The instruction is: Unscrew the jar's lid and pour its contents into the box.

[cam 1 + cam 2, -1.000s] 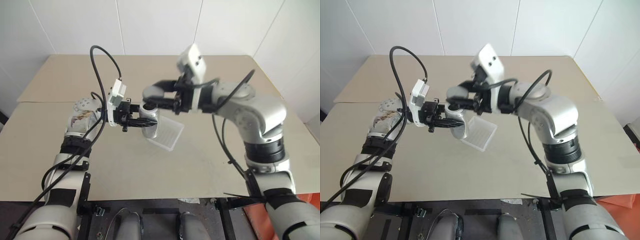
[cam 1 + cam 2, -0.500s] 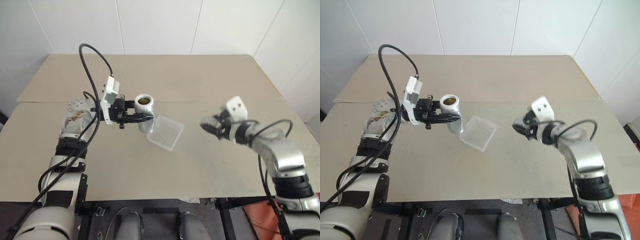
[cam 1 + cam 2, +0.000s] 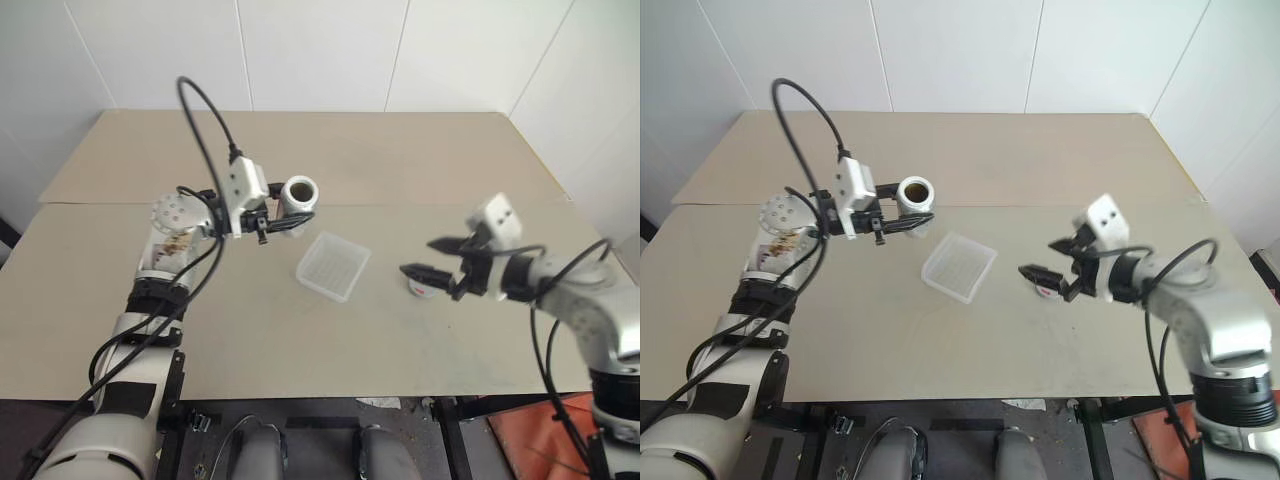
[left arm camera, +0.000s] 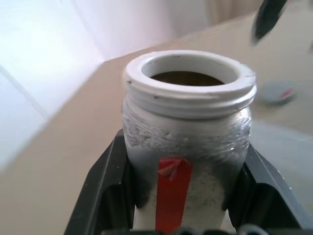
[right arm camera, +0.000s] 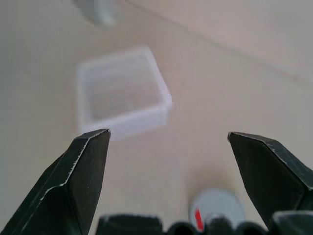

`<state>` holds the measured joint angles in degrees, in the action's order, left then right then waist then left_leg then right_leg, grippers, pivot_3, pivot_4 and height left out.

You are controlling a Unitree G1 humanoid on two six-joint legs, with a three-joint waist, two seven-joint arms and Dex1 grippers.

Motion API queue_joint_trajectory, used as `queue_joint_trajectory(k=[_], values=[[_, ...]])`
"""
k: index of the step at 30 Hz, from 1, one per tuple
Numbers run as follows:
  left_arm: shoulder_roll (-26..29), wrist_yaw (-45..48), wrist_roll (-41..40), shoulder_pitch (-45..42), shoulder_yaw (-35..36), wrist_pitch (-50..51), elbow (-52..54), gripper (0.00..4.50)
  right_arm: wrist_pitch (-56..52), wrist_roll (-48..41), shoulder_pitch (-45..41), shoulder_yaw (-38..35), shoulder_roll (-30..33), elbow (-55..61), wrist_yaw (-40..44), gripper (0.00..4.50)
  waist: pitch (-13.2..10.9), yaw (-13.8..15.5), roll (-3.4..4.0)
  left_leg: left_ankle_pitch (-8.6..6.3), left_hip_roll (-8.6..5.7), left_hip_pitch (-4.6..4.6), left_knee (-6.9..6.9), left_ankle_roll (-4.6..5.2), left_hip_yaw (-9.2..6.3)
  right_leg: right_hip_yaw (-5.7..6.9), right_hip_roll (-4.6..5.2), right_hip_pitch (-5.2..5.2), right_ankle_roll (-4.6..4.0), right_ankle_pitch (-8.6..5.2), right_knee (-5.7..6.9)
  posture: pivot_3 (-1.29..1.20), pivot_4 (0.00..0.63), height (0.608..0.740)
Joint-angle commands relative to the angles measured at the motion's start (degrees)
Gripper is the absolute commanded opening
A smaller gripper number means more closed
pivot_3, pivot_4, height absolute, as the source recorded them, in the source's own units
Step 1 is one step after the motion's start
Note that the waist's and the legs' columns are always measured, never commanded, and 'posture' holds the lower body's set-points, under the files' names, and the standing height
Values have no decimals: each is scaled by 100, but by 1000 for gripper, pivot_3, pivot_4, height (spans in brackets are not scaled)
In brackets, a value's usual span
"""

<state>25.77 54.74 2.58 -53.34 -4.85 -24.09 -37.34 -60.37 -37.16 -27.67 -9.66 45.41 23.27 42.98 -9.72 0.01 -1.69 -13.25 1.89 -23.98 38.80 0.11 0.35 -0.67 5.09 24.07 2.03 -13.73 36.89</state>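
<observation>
My left gripper is shut on the jar, a clear-grey cylinder with a red mark. It holds the jar above the table, to the left of and beyond the box. The jar's white mouth is uncovered and facing up, with dark contents inside. The box is a shallow translucent square tray, empty. The lid, white with a red mark, lies on the table to the right of the box. My right gripper hangs open just above the lid, holding nothing.
The beige table has a seam running across it behind the arms. White walls stand beyond its far edge. Black cables loop over the left arm.
The right gripper swung away right and down from the jar, opened and left the lid on the table. The left wrist rolled, tipping the jar's mouth from a slant to upright.
</observation>
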Motion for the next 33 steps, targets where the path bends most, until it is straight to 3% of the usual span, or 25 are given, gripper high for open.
queue_joint_trajectory(k=[1,4,7,10,15,19,27,30,33], values=[[416,-2500,2392,-765,-866,-2300,-707,1947,-604,-551,-330,-3,107,228,78,4472,-1,28,-2,0,-1,-2,0,0,0,0,0,1,2,2,-1,0,150,740],[733,-4978,4552,-1435,-1974,-2714,-1033,1947,-729,-678,-562,130,150,106,165,4472,-1,59,-2,0,-6,-13,0,0,3,-2,6,12,7,4,-2,0,150,740],[961,-7562,6950,-2268,-3606,-2135,-1110,1947,-685,-685,-719,305,257,46,287,4472,-1,85,-2,0,-12,-23,3,0,3,2,11,15,14,7,-7,0,150,740],[857,-8657,7926,-2691,-4525,-1917,-1253,1947,-699,-740,-882,400,261,-18,322,4472,-1,92,-2,0,-17,-29,0,-1,7,2,18,17,23,9,-10,0,150,740],[439,-8922,8673,-2937,-5363,-1331,-1752,1947,-746,-795,-1020,389,123,-124,168,4472,-2,79,-2,0,-16,-33,0,0,11,2,17,24,23,9,1,0,150,740],[233,-9026,8859,-3009,-5666,-1019,-1831,1947,-875,-959,-1061,206,37,-124,68,4472,-2,68,-3,0,-17,-36,1,0,11,2,18,27,23,9,14,0,150,740],[147,-9099,8501,-2955,-5528,-856,-1833,1947,-917,-1190,-922,84,48,27,-156,4472,-2,65,-4,0,-17,-37,2,0,9,1,19,28,23,9,21,0,150,740],[197,-8634,7663,-2724,-5096,-1494,-1956,1947,-901,-1228,-855,103,63,107,-220,4472,-2,65,-4,0,-16,-37,2,0,9,1,19,29,23,9,21,0,150,740],[146,-6657,5335,-2239,-3740,-2321,-2399,1947,-884,-1269,-809,67,64,157,-283,4472,-2,52,-3,0,-15,-34,3,0,11,0,20,26,22,10,21,0,150,740]])
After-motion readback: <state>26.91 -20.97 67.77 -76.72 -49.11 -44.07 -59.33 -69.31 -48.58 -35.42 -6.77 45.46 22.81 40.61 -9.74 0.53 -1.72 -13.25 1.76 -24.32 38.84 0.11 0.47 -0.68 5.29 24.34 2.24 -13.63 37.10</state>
